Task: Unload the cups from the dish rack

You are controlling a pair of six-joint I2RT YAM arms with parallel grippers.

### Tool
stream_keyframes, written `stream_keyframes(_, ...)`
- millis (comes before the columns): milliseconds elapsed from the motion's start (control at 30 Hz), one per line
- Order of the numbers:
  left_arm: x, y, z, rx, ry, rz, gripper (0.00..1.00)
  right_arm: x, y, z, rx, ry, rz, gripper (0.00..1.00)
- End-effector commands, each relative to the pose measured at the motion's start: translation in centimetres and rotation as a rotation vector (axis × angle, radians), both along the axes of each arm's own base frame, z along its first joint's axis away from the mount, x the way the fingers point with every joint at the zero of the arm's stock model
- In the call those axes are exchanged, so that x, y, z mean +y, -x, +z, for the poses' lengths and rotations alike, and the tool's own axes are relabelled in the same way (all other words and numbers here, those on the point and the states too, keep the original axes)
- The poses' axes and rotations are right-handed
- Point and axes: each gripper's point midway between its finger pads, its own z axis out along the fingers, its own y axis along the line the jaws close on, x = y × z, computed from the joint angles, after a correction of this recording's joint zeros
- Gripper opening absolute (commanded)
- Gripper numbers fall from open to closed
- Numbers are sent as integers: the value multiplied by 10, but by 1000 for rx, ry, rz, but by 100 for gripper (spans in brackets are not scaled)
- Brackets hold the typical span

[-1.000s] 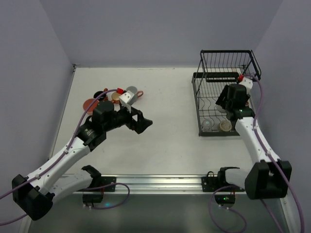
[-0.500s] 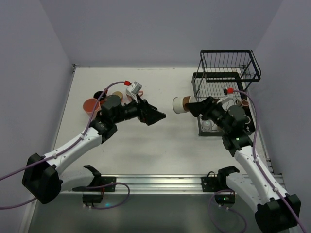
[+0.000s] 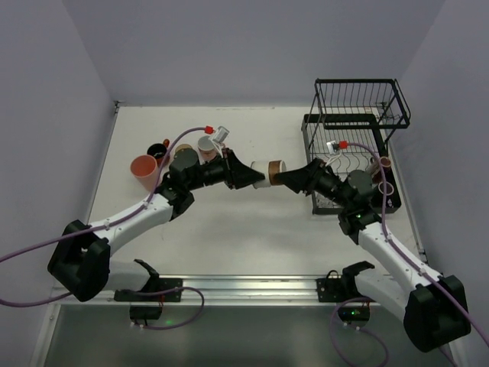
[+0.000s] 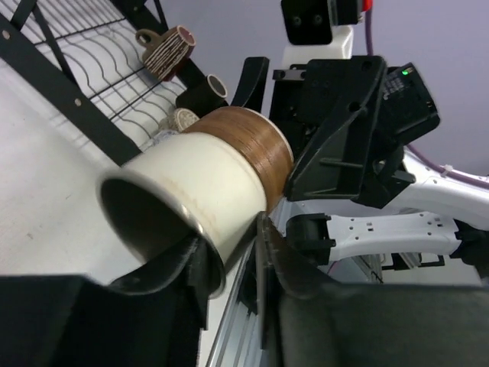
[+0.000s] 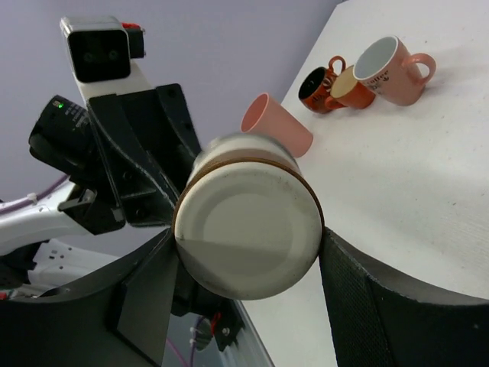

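Observation:
A cream cup with a brown band hangs in mid-air over the table's centre, lying sideways between both arms. My right gripper is shut on its base end; in the right wrist view its gripper clamps the cup from both sides. My left gripper is shut on the rim: the left wrist view shows the left gripper with one finger inside the cup and one outside. The black wire dish rack stands at the far right, with more cups in its lower tray.
Unloaded cups sit at the table's left: a salmon pink one, a dark one, and a cream one. The right wrist view shows the pink cup and a salmon mug. A metal rail runs along the near edge.
The right arm carried the cup out of the rack to the table's centre. The left arm swung right to meet it, and its open jaws closed on the rim.

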Motion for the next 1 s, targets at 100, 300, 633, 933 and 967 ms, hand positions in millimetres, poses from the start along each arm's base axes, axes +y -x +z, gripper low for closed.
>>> stream_keyframes(100, -5, 5, 26, -82, 69, -23, 3, 8, -2, 3, -14, -35, 28, 48)
stream_keyframes(300, 16, -48, 11, -139, -262, 228, 0, 2, -4, -4, -25, 22, -13, 95)
stream_keyframes(633, 67, -158, -57, -143, -1012, 493, 0, -25, -7, -21, -23, 213, -164, 96)
stream_keyframes(933, 58, -205, -107, -128, -1206, 488, 0, -37, -4, -32, -33, 285, -208, 96)
stream_keyframes(967, 57, -207, -110, -129, -1216, 485, 0, -37, -3, -32, -35, 286, -203, 96)
